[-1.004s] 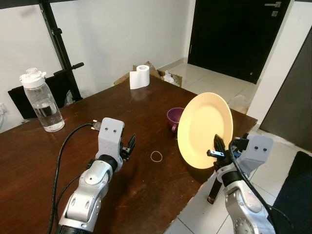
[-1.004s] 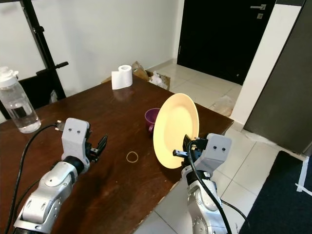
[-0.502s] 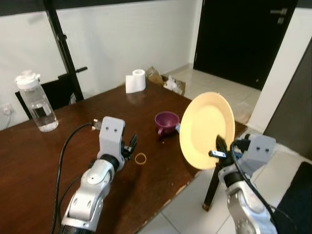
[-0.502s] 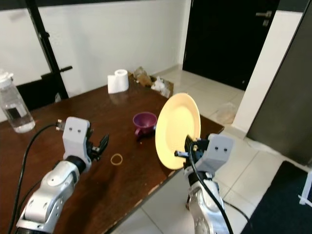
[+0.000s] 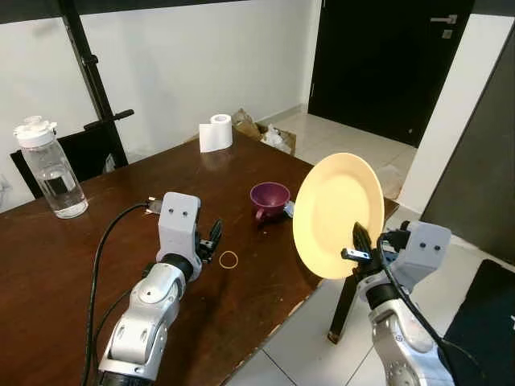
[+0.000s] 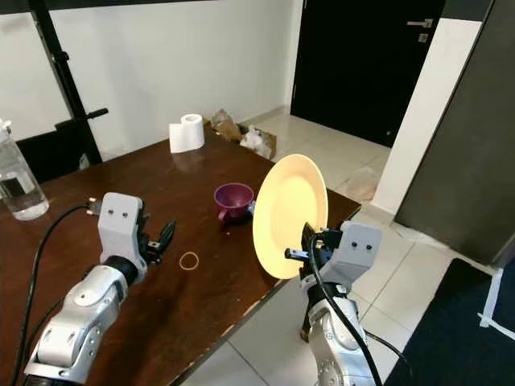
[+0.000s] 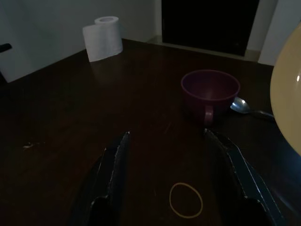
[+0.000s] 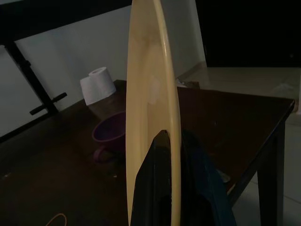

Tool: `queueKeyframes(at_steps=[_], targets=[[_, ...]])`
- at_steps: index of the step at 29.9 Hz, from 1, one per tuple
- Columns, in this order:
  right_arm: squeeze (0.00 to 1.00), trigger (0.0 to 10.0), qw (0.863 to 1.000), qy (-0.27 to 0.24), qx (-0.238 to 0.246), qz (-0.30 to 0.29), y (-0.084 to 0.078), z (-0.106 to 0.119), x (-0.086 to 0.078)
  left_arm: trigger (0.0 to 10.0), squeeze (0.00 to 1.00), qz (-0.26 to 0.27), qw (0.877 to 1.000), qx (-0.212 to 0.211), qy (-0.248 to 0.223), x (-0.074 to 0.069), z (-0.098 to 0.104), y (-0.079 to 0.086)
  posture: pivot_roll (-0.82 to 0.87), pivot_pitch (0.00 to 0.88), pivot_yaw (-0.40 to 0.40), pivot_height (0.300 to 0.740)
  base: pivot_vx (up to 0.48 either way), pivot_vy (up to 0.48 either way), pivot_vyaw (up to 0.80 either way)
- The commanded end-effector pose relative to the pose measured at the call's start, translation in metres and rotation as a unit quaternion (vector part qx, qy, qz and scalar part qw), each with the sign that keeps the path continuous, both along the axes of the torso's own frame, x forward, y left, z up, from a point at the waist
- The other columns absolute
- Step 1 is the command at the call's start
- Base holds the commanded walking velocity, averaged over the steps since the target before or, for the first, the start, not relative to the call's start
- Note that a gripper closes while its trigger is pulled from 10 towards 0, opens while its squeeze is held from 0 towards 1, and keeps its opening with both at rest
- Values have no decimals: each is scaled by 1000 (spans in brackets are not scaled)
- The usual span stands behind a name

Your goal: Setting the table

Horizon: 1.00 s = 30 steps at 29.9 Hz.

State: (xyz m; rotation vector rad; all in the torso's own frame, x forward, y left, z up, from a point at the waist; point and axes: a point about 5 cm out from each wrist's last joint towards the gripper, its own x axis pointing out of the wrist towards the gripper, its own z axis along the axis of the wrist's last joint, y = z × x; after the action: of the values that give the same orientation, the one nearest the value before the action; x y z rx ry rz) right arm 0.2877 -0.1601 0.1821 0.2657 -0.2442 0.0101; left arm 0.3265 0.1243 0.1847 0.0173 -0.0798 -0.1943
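At the far left of the dark wooden table [image 5: 72,265] a clear water bottle [image 5: 50,170] stood upright, well apart from everything else. The left gripper [image 5: 211,240] hovered just over the wood with its jaws apart and nothing between them, a small rubber band [image 5: 229,259] lying just beside it. Further right sat a purple cup [image 5: 269,198], upright, with a spoon [image 7: 248,108] close by its right side, so the setting looked partly laid. The yellow plate [image 5: 338,214] was not yet down: the right gripper [image 5: 360,251] had its jaws clamped on the lower rim and held it on edge, near the table's right edge and seemingly out beyond it. Turning the plate flat and setting it on bare wood, probably near the cup, appeared to remain. A roll of paper [image 5: 215,133] stood at the table's far edge; beyond were a white wall, pale floor tiles and a dark door [image 5: 378,56].
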Motion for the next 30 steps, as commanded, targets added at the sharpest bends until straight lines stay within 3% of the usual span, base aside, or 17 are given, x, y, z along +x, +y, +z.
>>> queueKeyframes(at_steps=[1,12,30], targets=[[0,10000,1000,3,0,4,2,-1,-1,10000,0,4,1000,2,5,1,-2,2,-83,19,96,740,0,0,0],[0,10000,1000,3,-1,4,2,-1,-1,10000,0,-5,1000,9,2,0,-2,-1,-85,21,96,740,0,0,0],[0,10000,1000,2,-1,6,3,-1,0,10000,0,-11,1000,-21,15,-2,-5,-3,-83,21,95,740,0,0,0]])
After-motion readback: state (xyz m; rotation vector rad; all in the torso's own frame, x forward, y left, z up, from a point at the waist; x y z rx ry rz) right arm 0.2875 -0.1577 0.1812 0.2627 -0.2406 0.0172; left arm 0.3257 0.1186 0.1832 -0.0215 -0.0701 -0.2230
